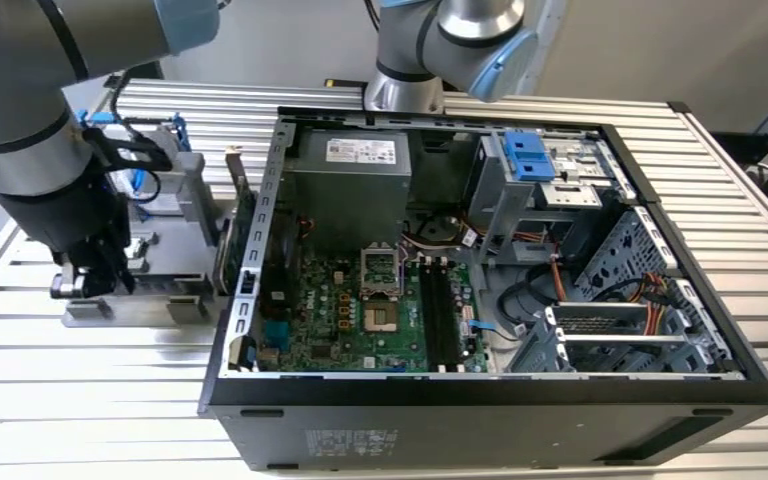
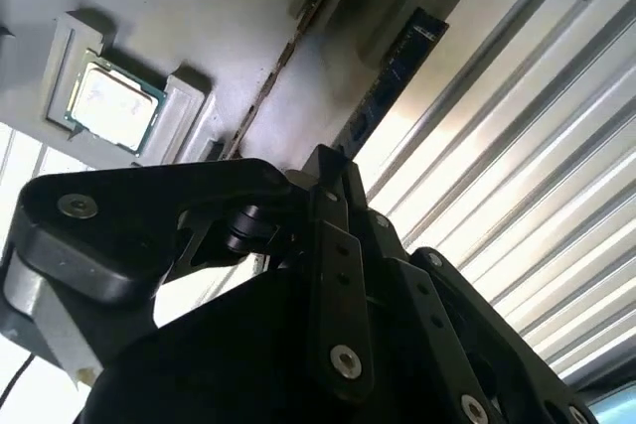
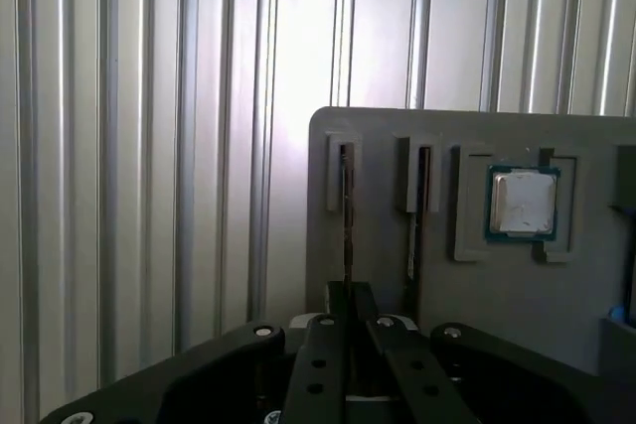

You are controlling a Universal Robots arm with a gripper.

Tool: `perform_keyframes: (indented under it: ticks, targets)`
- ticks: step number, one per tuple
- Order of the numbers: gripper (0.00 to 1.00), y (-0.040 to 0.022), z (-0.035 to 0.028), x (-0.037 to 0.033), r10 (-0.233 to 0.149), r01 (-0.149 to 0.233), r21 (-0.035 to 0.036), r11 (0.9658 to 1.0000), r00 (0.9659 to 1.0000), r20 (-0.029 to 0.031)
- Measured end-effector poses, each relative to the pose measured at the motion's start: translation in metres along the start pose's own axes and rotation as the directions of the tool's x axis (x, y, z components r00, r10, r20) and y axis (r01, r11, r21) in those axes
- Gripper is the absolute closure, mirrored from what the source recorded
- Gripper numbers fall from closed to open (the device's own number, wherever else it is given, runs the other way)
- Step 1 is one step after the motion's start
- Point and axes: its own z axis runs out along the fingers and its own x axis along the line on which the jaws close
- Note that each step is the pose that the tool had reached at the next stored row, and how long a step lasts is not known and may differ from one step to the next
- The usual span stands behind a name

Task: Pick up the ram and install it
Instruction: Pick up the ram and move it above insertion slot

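Gripper [image 3: 348, 291]: low over the ram [image 3: 346, 201], which stands edgewise in a tray [image 3: 497, 295] slot.
Grip: closed.
Care: stay centred and square on the ram.

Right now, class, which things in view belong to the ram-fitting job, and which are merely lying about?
For the job: the ram standing in the grey holder; the gripper at it; the motherboard's black slots.
Lying about: the processor chip; the power supply; the blue drive latch.
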Motion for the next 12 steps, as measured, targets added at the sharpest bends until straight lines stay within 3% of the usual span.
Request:
perform_keyframes:
  ticks: [3, 9, 12]
  targets:
    - [1.0, 0.0002, -0.0091, -0.0003, 0.0, 0.0, -0.0001, 1.0, 1.0, -0.0001]
    - [1.0, 0.0004, -0.0194, -0.0007, 0.0, 0.0, -0.0001, 1.0, 1.0, -0.0001]
    - [1.0, 0.0006, -0.0284, -0.001, 0.0, 0.0, -0.0002, 1.0, 1.0, -0.0001]
